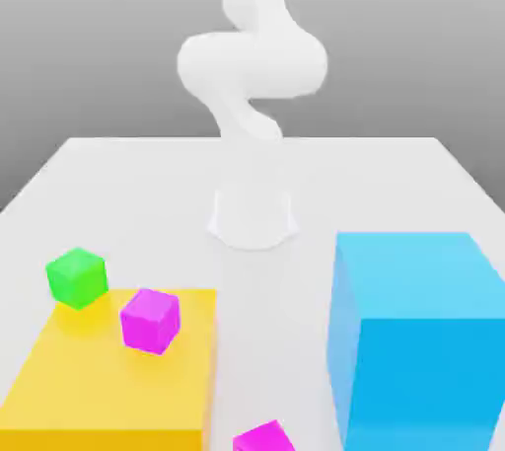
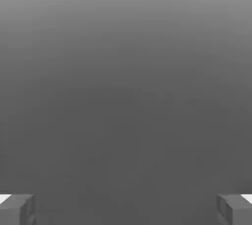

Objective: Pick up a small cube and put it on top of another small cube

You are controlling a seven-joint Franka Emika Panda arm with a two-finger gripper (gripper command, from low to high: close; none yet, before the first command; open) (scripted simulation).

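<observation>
Your gripper [image 2: 126, 209] is standing wide open, its two grey fingertips far apart with nothing between them, facing blank grey. Your white arm [image 1: 252, 64] is rising folded at the far side of the table [image 1: 128, 173].

The main risk, as I judge it, is that you are going after the wrong cube. The small turquoise cube is somewhere you cannot place from here; it may be hiding behind the huge sky-blue block [image 1: 419, 340] on the exterior view's right. That block is also standing where a low reach could strike it.

On the exterior view's left, a green cube [image 1: 76, 277] is sitting at the far corner of a flat yellow slab [image 1: 99, 380], and a magenta cube [image 1: 150, 320] is resting on the slab near it. A second magenta cube [image 1: 263, 437] is lying nearest the camera, between slab and block. Any of them could be knocked in passing.
</observation>
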